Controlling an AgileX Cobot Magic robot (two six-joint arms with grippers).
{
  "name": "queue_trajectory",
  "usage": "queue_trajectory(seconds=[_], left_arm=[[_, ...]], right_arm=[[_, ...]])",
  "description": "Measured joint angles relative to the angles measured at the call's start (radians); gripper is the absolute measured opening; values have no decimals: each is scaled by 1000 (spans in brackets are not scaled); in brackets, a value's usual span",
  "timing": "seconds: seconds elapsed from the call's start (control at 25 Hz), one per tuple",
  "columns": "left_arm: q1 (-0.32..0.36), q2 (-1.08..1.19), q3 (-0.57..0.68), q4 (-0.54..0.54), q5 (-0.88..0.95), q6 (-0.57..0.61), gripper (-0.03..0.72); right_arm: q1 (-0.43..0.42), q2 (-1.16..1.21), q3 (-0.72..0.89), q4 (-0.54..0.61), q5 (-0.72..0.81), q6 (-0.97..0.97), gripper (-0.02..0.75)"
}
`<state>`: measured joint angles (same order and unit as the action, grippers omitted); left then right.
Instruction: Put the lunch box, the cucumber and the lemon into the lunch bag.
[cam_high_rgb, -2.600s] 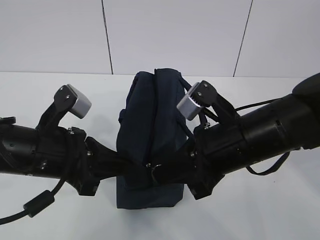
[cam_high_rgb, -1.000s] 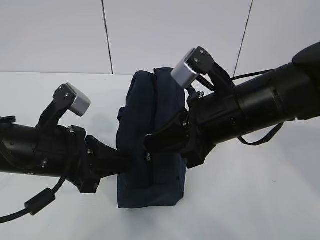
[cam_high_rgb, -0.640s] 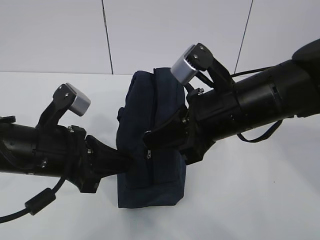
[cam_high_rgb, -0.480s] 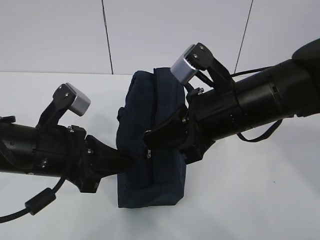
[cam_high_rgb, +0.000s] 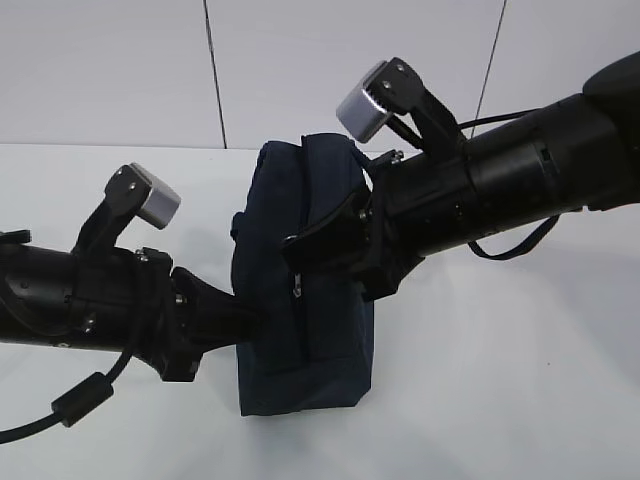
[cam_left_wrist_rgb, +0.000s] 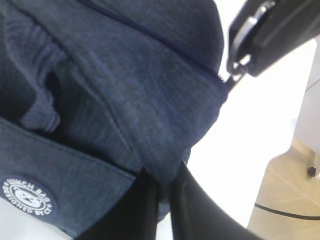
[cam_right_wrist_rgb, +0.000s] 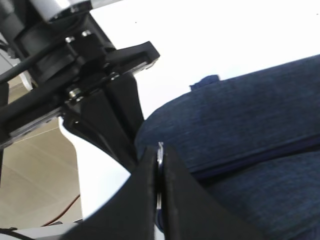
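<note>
Navy lunch bag (cam_high_rgb: 300, 300) standing mid-frame on white counter (cam_high_rgb: 500, 380), left pincer (cam_left_wrist_rgb: 162, 200) pinching its fabric, right pincer (cam_right_wrist_rgb: 159, 185) gripping the ring pull (cam_right_wrist_rgb: 159, 175) (silver).

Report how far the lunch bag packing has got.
Done: nothing visible of the lunch box, cucumber or lemon, so packing can't be confirmed. In hand: the left end effector pinches the lunch bag fabric, while the right end effector is shut on the silver ring pull of the zipper. Left: whether the zipper run is finished cannot be told.
</note>
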<state>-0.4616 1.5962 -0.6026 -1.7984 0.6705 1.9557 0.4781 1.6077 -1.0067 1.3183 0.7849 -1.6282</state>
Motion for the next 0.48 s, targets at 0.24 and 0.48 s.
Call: queue_trajectory(seconds=[0.24, 0.48], left_arm=[[0, 0, 0, 15, 0, 0, 13], [0, 0, 0, 22, 0, 0, 13]], right_arm=[[0, 0, -4, 4, -35, 0, 20], [0, 0, -4, 21, -114, 0, 20]])
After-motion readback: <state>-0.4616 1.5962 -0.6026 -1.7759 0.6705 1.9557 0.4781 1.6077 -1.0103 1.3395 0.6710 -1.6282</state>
